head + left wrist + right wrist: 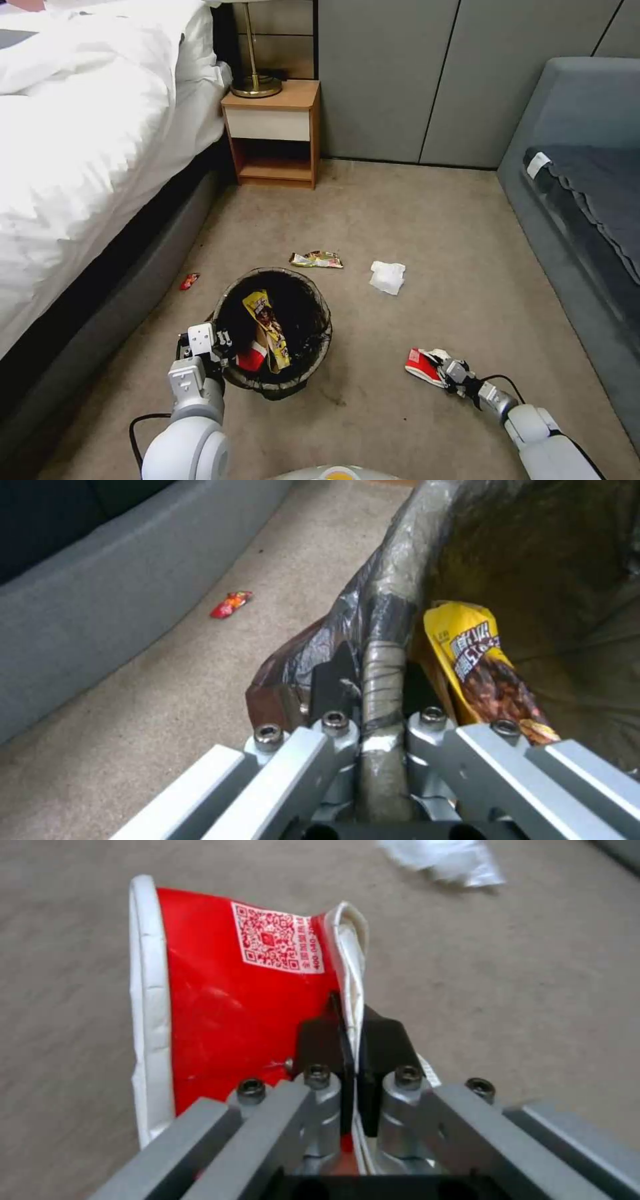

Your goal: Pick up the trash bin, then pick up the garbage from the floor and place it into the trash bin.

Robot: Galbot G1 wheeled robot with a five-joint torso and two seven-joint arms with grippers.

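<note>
The left hand [223,347] is clamped tight on the near rim of the trash bin [303,293], which is held up off the carpet beside the bed [80,147] with a yellow wrapper [267,327] inside. The right hand [437,365] is pinched closed on the edge of a red and white paper bag [220,990] lying on the floor. A tissue wad [388,277], a crumpled wrapper [317,260] and 1 small red wrapper [189,281] lie apart on the carpet.
</note>
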